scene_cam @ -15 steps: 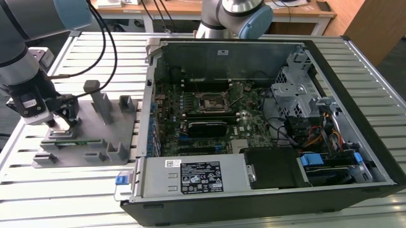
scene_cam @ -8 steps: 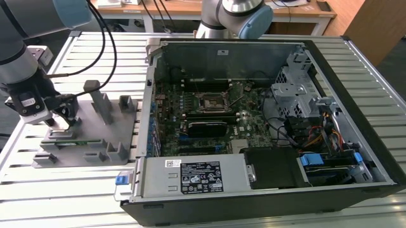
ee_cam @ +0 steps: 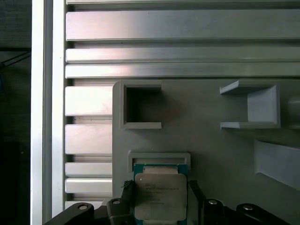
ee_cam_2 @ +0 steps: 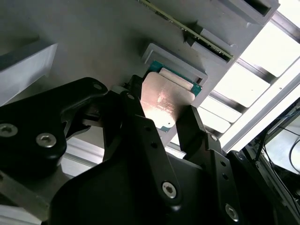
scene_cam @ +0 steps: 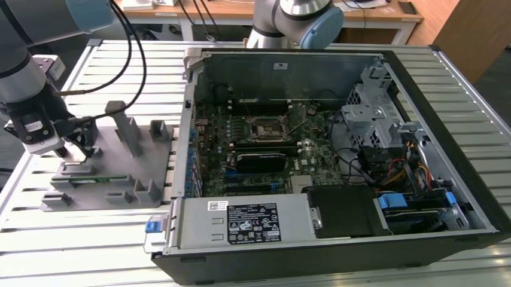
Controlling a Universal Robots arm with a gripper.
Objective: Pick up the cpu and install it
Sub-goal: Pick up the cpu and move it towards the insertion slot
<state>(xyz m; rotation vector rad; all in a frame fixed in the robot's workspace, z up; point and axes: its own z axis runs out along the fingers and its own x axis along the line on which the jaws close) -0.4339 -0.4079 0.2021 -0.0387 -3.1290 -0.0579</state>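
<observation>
Silvery-topped cpu (ee_cam: 159,194) lies between the hand's (ee_cam_2: 164,107) fingers, which press its two opposite edges, not yet lifted from its pocket in the grey fixture (ee_cam: 211,154). Seating it in the motherboard socket (scene_cam: 265,128), well away from the hand, remains undone.

The gripper (ee_cam_2: 161,110) is holding the cpu (ee_cam_2: 166,96) between its 2 black fingers (ee_cam_2: 136,122), 1 pressing against each of 2 opposite edges. The cpu is showing a silvery top and a thin teal rim over the grey fixture block (ee_cam_2: 93,42). Just beyond the cpu, a raised grey lip (ee_cam_2: 173,61) is bordering it. Farther beyond the cpu, a thin green-edged strip (ee_cam_2: 187,30) is sitting in a slot, and the bright slatted table (ee_cam_2: 243,79) is showing past the block.
</observation>
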